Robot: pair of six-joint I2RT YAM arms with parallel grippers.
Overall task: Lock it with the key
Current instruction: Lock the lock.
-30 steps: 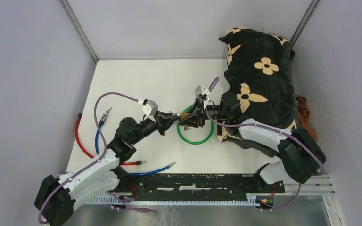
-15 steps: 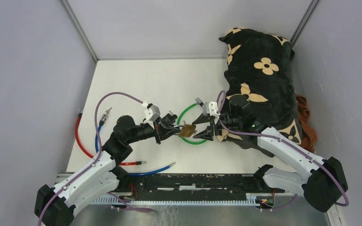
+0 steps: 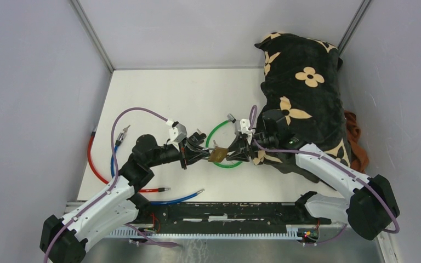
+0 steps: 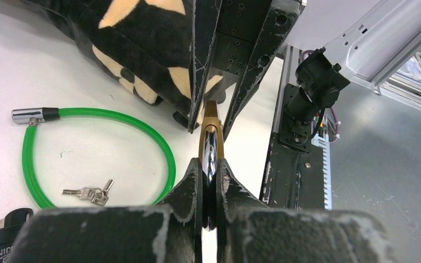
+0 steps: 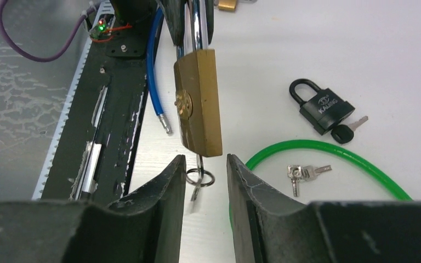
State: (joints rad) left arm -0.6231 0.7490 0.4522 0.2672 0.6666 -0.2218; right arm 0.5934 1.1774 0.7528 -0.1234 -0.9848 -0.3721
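Note:
My left gripper is shut on the silver shackle of a brass padlock and holds it above the table; the shackle shows between its fingers in the left wrist view. In the right wrist view the brass padlock hangs upright with a key and key ring in its underside. My right gripper is open, its fingers on either side of that key ring, just under the lock body. From above the right gripper faces the left one.
A green cable loop lies under the lock. A black padlock with its key and a loose set of keys lie beside it. A black flowered cushion is at the right. Red and blue cables lie at the left.
My right gripper has drawn back from the padlock, then moved in again with its jaws open around the hanging key. My left gripper has shifted with the lock.

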